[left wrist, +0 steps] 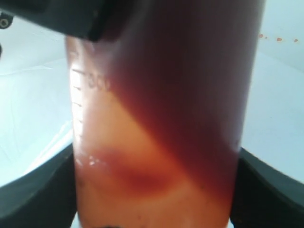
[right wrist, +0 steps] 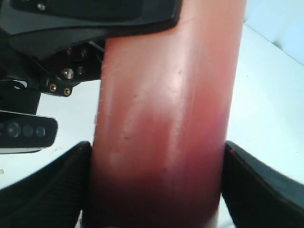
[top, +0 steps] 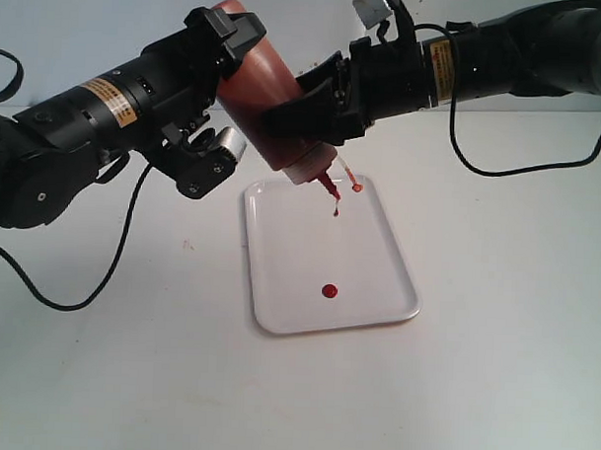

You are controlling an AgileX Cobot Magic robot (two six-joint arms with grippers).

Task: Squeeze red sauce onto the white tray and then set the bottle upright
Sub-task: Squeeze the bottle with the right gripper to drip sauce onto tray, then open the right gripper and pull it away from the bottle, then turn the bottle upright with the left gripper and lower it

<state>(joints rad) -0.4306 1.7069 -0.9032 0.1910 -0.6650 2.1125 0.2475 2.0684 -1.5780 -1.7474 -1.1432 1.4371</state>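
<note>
Pointing its nozzle (top: 330, 187) down at the far end of the white tray (top: 279, 274), the one bottle (top: 270, 96) hangs inverted above it. Its long axis is tilted, with the base up toward the left arm's side and the pale cap (top: 304, 172) lowest. A strand of red sauce (top: 334, 199) trails from the tip. One round red spot lies on the tray, in its near half. Two end effectors clamp the bottle: the left end effector (top: 229, 92) grips its upper body, and the right end effector (top: 306, 112) grips it just above the cap. The translucent wall is red-tinted, darker where the sauce pools. The single tray lies flat on the table (top: 493, 370).
</note>
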